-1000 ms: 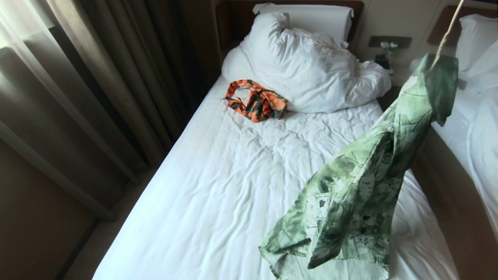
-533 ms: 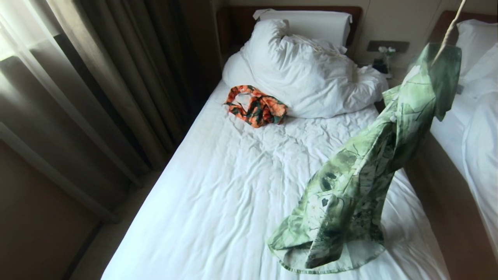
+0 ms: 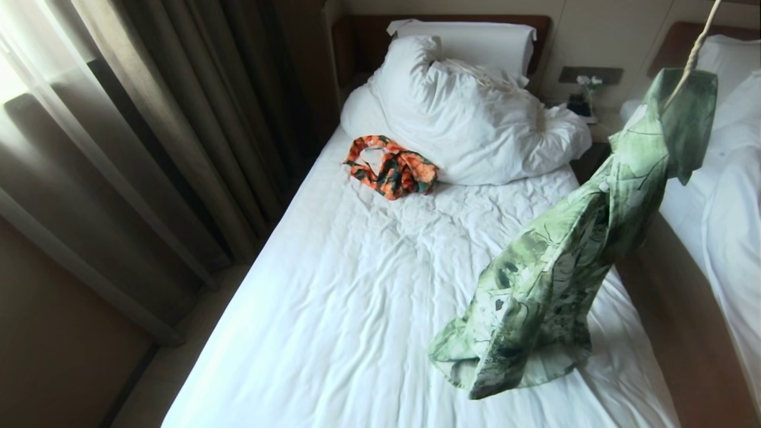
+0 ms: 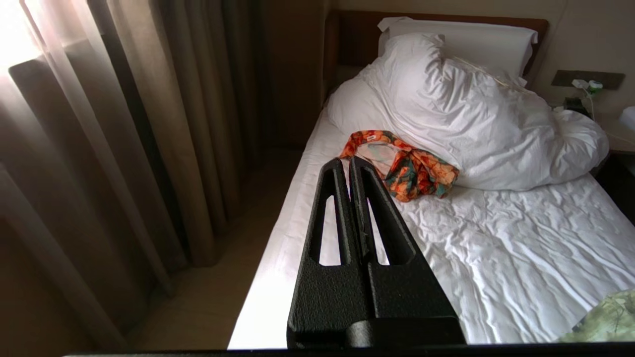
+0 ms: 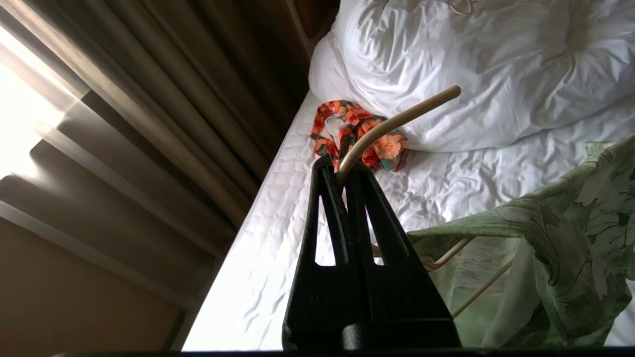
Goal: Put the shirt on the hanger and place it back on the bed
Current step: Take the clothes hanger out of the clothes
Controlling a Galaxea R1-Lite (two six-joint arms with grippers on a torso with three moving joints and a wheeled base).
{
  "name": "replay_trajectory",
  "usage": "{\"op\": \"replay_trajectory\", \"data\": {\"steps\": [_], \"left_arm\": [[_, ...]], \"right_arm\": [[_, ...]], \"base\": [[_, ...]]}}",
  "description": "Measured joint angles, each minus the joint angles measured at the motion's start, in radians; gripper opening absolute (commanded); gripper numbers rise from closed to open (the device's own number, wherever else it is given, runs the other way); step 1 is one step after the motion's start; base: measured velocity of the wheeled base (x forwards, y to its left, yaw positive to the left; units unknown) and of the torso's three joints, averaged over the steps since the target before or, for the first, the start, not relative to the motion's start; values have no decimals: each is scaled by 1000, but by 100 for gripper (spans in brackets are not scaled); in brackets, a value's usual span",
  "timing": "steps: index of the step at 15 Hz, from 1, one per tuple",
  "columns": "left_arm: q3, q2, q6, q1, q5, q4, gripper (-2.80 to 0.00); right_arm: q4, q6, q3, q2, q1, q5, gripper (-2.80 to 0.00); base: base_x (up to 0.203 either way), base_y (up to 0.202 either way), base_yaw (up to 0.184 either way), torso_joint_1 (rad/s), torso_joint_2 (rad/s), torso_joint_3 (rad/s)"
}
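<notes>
The head camera looked down from high at the foot of the white-sheeted single bed [image 3: 368, 309] toward its brown headboard. Both wrist cameras sat behind closed black fingers, facing the same way, lower and closer. All three shared the crumpled orange patterned garment [image 3: 392, 173] beside the bunched white duvet [image 3: 469, 119]

Daylight enters from the window behind the curtains [image 3: 148, 137], on the robot's left, and blows out to white glare in the upper corner of each view. The white sheet of the bed [image 3: 357, 309] glows brightest along its window-side edge (almost featureless there) and shows soft crease shadows further in. The wall below the curtains stays dim and brown. The hanging shirt [image 3: 571, 255] reads slightly soft. The head view bows straight lines near its edges.
</notes>
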Motion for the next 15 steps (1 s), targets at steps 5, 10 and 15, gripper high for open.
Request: {"op": "replay_trajectory", "data": {"steps": [5,10,15], "left_arm": [[5,-47,0,51,4,0,-280],[-2,-65,0,63,8,0,-280],[-9,-96,1,79,10,2,-280]], "right_arm": [[-127,100,-74,46,3,-116,-280],[-179,110,-143,96,47,-192,-280],[-309,110,-163,132,65,-207,-280]], "base": [[0,0,0,0,0,0],[0,0,0,0,0,0],[0,0,0,0,0,0]]}}
